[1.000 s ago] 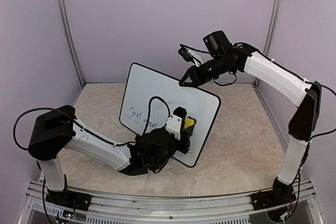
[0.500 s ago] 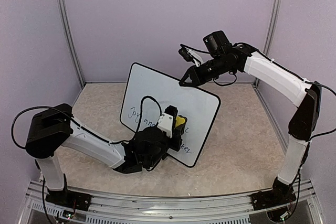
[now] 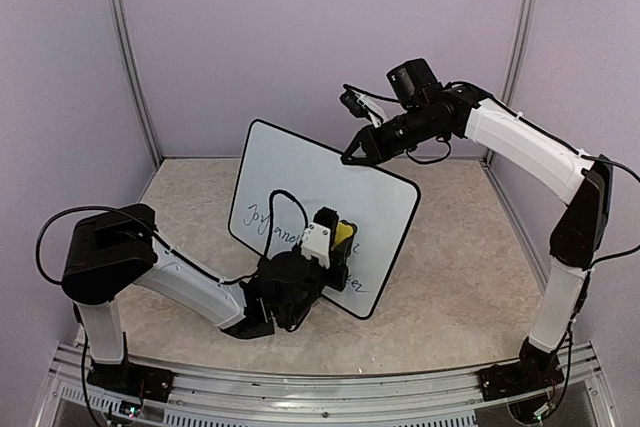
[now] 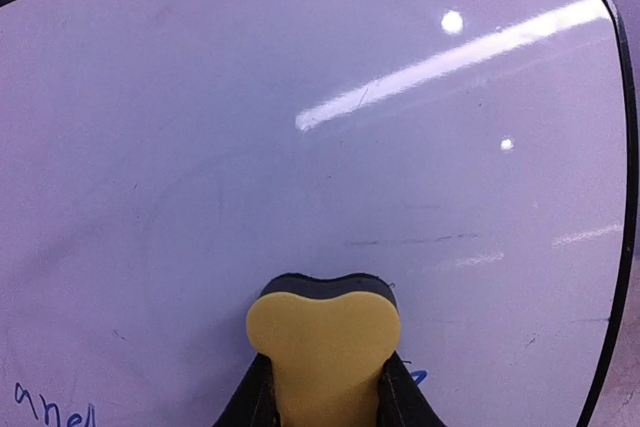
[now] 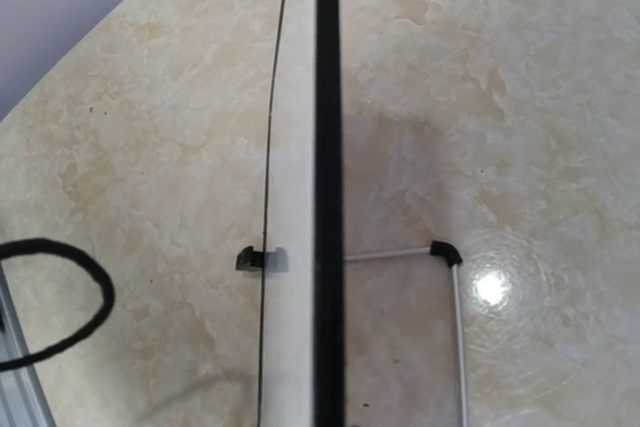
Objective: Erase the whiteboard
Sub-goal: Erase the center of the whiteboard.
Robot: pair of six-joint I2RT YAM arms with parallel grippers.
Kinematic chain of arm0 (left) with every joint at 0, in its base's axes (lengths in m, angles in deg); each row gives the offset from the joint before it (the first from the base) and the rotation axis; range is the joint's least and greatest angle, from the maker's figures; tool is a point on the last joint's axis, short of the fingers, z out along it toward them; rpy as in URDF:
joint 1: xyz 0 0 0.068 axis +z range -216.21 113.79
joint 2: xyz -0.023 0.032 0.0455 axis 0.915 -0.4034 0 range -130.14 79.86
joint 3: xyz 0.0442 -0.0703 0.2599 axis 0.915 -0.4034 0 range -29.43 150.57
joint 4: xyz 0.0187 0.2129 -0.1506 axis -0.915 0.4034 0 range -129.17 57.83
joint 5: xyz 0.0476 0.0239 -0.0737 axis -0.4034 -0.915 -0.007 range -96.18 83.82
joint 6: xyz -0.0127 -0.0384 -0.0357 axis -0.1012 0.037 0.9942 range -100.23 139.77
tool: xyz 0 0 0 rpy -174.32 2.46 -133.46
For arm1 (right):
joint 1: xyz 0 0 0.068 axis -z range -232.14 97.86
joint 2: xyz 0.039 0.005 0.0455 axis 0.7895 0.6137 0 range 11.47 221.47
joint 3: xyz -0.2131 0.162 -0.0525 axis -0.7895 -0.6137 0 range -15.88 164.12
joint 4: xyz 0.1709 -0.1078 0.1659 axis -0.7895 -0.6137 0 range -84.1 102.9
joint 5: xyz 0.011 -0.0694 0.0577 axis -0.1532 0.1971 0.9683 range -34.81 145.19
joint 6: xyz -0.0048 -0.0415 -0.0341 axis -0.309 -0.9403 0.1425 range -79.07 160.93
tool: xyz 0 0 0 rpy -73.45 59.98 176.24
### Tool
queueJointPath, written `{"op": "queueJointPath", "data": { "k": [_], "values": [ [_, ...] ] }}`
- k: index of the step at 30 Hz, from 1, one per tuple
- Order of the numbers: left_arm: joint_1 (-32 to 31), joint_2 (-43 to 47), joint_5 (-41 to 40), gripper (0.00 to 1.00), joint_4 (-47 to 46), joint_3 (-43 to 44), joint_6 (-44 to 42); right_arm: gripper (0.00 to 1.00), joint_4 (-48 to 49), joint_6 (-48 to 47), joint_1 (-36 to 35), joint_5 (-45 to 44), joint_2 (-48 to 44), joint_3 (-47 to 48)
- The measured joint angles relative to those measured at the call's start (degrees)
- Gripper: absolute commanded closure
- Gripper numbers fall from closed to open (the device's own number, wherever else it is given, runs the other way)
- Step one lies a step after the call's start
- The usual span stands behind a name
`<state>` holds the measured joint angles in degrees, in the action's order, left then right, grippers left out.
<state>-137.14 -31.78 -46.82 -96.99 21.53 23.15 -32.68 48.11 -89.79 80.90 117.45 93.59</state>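
The whiteboard (image 3: 300, 172) stands tilted on the table, with blue cursive writing (image 3: 262, 219) on its lower left. My left gripper (image 3: 338, 239) is shut on a yellow eraser (image 3: 344, 232) with a black felt side and presses it against the board's lower middle. In the left wrist view the eraser (image 4: 322, 347) sits on the white face (image 4: 300, 127), with blue letters (image 4: 50, 407) at lower left. My right gripper (image 3: 358, 153) is shut on the board's top edge. The right wrist view looks down along that black edge (image 5: 326, 147); its fingers are hidden.
A thin wire stand (image 5: 452, 287) with black corner caps props the board from behind. A small black foot (image 5: 250, 259) sits at the board's front. A black cable loop (image 5: 60, 297) lies at the left. Purple walls enclose the beige table (image 3: 450, 267).
My left gripper has slid the eraser a little left across the board, uncovering some writing at the lower right. The right arm has not moved.
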Motion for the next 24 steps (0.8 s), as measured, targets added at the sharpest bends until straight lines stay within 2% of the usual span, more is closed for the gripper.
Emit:
{"op": "queueJointPath", "data": {
  "k": [5,13,24],
  "values": [
    [-1.05,-1.70,2.38,0.88,-6.49,-3.56,0.02,1.00,0.31,0.17,-0.02,0.59,-0.31,-0.48],
    [-1.42,-1.60,6.60,0.88,-7.28,-6.43,0.33,1.00,0.50,0.35,-0.11,1.20,-0.33,-0.50],
    [-2.05,-3.04,3.50,0.87,-5.35,0.74,-2.40,1.00,0.70,-0.70,-0.11,1.05,-0.33,-0.31]
  ]
}}
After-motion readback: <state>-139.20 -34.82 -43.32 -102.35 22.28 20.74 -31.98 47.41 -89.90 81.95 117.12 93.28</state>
